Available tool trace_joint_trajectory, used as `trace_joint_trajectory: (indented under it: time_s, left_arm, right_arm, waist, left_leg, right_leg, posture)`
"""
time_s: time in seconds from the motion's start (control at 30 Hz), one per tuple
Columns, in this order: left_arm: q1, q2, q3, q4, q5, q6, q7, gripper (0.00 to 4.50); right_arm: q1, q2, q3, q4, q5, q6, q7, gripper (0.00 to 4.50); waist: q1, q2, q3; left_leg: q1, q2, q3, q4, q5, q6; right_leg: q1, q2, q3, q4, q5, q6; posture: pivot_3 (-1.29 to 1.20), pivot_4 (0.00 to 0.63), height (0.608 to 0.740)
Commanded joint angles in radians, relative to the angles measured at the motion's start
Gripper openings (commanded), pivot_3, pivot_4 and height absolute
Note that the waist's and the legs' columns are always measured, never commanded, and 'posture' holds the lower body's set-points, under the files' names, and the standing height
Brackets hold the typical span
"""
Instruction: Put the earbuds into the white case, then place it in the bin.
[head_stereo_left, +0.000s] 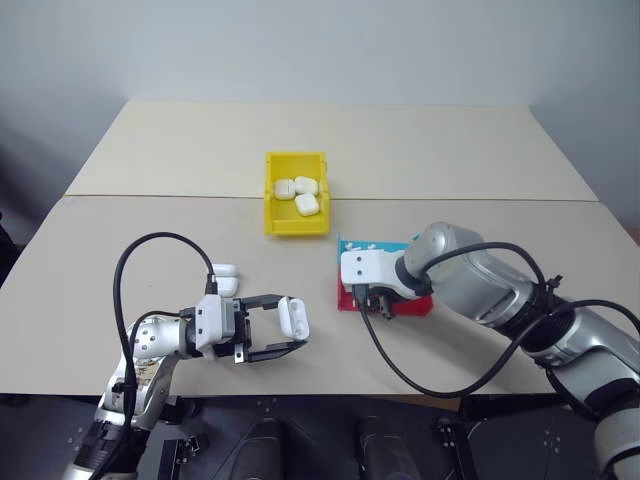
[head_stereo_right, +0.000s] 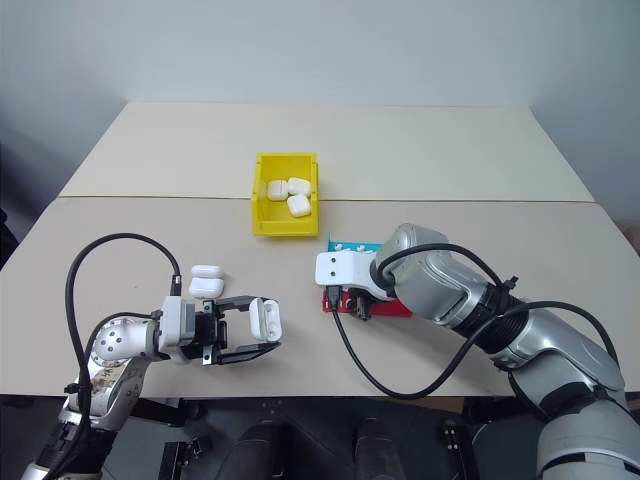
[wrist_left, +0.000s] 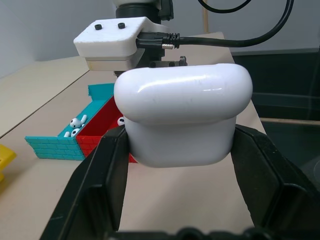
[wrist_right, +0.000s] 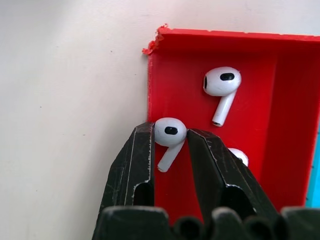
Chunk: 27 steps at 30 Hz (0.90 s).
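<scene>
Right gripper (wrist_right: 170, 145) jaws pinch a tiny glossy white plastic earbud (wrist_right: 170, 134) over the flat red tray (wrist_right: 260, 115). Left gripper (head_stereo_left: 290, 335) jaws clamp the rounded white plastic case (head_stereo_left: 294, 316), well short of the yellow rectangular bin (head_stereo_left: 272, 200).

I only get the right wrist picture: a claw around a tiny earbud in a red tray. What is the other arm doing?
Observer: The left claw is shut on a white case, held above the table.
Operator: Is the case's lid open?
Observer: Yes, it is flipped open in the head view.
Operator: Where does the case go afterwards?
Observer: Into a yellow bin beyond the tray; three cases already lie inside.
Operator: Any spare cases around?
Observer: One more sits on the table by the left arm.
</scene>
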Motion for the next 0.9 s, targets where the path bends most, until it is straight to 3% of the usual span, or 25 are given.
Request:
trace_joint_trajectory:
  time_s: [0.03, 0.63, 0.9]
  left_arm:
    - [-0.005, 0.003, 0.000, -0.020, -0.007, -0.003, 0.006, 2.76]
    - [-0.037, -0.008, -0.005, -0.029, -0.024, 0.024, 0.016, 2.76]
    - [-0.068, -0.019, -0.007, -0.039, -0.052, 0.061, 0.015, 2.76]
  right_arm:
    - [-0.001, -0.002, -0.017, -0.017, -0.017, -0.012, 0.005, 1.25]
    - [-0.008, -0.013, -0.058, -0.049, -0.013, 0.010, 0.001, 1.25]
    - [-0.011, -0.066, -0.188, -0.165, 0.043, 0.094, 0.009, 1.25]
  waist:
    - [0.000, 0.000, 0.000]
    - [0.000, 0.000, 0.000]
    - [0.002, 0.000, 0.000]
  left_leg:
    - [0.000, 0.000, 0.000, 0.000, 0.000, 0.000]
    - [0.000, 0.000, 0.000, 0.000, 0.000, 0.000]
    - [0.000, 0.000, 0.000, 0.000, 0.000, 0.000]
  right_leg:
    - [0.000, 0.000, 0.000, 0.000, 0.000, 0.000]
    - [0.000, 0.000, 0.000, 0.000, 0.000, 0.000]
    - [0.000, 0.000, 0.000, 0.000, 0.000, 0.000]
  posture:
    - [0.00, 0.150, 0.740]
    - [0.00, 0.150, 0.740]
    - [0.00, 0.150, 0.740]
